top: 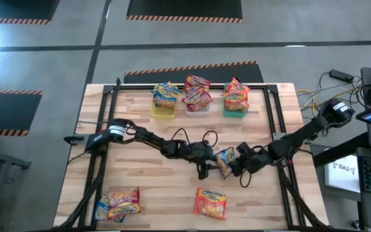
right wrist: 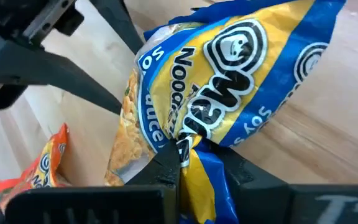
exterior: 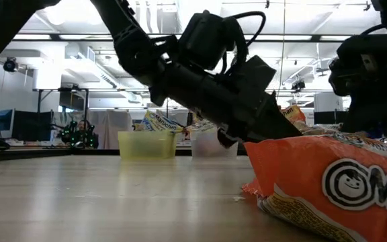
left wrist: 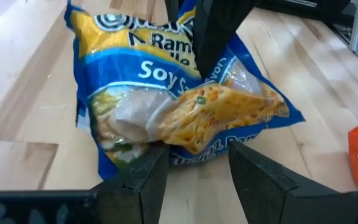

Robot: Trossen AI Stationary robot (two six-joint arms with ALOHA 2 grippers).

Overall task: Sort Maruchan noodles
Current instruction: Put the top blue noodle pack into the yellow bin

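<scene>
A blue-and-yellow noodle packet [top: 224,160] hangs at the table's middle between my two grippers. My left gripper [top: 214,156] reaches in from the left and is part open at one end. My right gripper [top: 233,162] reaches in from the right and is shut on the opposite end. An orange packet [top: 210,203] lies flat near the front edge. A heap of packets [top: 117,203] lies at the front left. At the far edge, a yellow bin [top: 163,111], a clear bin [top: 197,108] and a green bin [top: 235,111] each hold packets. My left gripper is by the packet's end opposite the logo [left wrist: 197,148], with a gap between its two fingers [left wrist: 151,177], which slant downward from the table's left. The crumpled plastic isn't pinched between them. The packet is off the wood, tilted. My right gripper pinches the blue sealed edge at the packet's logo end [right wrist: 194,163] between its closed fingers [right wrist: 166,163], slanting down from the table's right. The packet rises away from the fingers, twisted and lifted clear of the table.
The frame's black rails [top: 102,161] run along both sides of the table. Bare wood lies between the bins and the arms, and between the front-left heap and the orange packet.
</scene>
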